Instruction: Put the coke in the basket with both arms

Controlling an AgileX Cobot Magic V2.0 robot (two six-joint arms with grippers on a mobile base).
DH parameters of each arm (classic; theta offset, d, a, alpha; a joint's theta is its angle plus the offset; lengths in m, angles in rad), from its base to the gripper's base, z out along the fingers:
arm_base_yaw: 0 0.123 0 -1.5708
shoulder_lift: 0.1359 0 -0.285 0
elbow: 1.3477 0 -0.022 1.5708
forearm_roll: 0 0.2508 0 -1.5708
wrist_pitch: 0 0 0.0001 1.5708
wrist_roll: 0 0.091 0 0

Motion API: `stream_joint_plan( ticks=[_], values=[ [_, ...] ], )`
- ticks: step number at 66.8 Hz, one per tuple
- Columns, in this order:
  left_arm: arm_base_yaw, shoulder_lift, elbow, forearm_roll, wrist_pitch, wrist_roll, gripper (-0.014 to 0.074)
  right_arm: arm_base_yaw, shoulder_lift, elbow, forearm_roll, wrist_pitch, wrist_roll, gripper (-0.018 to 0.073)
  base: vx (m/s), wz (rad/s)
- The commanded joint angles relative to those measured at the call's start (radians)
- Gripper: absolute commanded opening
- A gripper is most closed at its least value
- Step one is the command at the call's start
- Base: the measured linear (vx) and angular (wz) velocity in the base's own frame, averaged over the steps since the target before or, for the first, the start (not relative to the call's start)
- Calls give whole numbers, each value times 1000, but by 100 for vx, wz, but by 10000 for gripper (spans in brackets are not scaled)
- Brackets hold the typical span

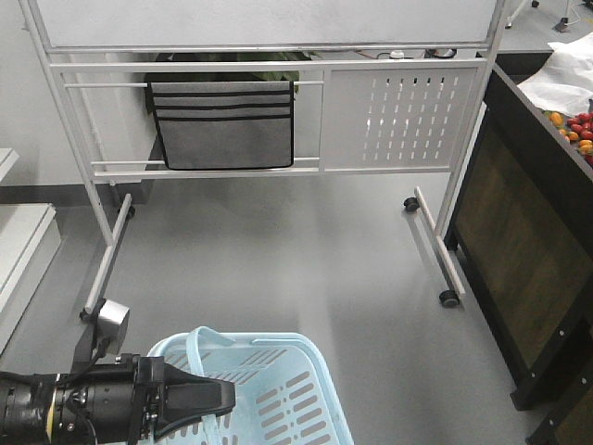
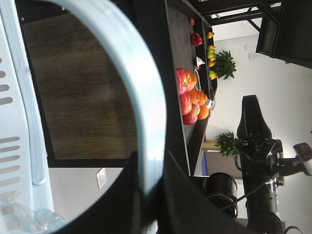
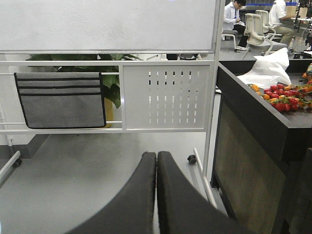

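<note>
The light blue basket (image 1: 278, 389) hangs at the bottom of the front view. One of its thin handles (image 1: 198, 345) arches up at its left. My left gripper (image 1: 220, 399) reaches in from the left and is shut on that handle. In the left wrist view the pale handle (image 2: 141, 97) runs down between the two black fingers of the left gripper (image 2: 151, 163). The basket's slotted wall (image 2: 9, 122) shows at the left edge. My right gripper (image 3: 156, 156) is shut with nothing in it, held over the grey floor. The coke is out of view.
A white wheeled whiteboard stand (image 1: 278, 93) with a grey fabric pouch (image 1: 222, 125) stands ahead. A dark wooden counter (image 1: 528, 232) along the right carries red and orange fruit (image 1: 579, 130). The stand's castor feet (image 1: 448, 297) rest on the grey floor (image 1: 278, 260).
</note>
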State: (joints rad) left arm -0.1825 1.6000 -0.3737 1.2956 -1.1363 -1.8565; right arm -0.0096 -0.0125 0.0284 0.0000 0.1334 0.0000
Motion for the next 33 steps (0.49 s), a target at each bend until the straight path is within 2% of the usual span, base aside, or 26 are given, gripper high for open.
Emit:
stream_joint_plan(
  ticks=[1,33],
  values=[
    [-4,-33,-15,-50,-241,0,-6,3,-14,15,-8,-74,0,-9,10,3],
    [-4,-33,-15,-50,-241,0,-6,3,-14,15,-8,-74,0,-9,10,2]
  ],
)
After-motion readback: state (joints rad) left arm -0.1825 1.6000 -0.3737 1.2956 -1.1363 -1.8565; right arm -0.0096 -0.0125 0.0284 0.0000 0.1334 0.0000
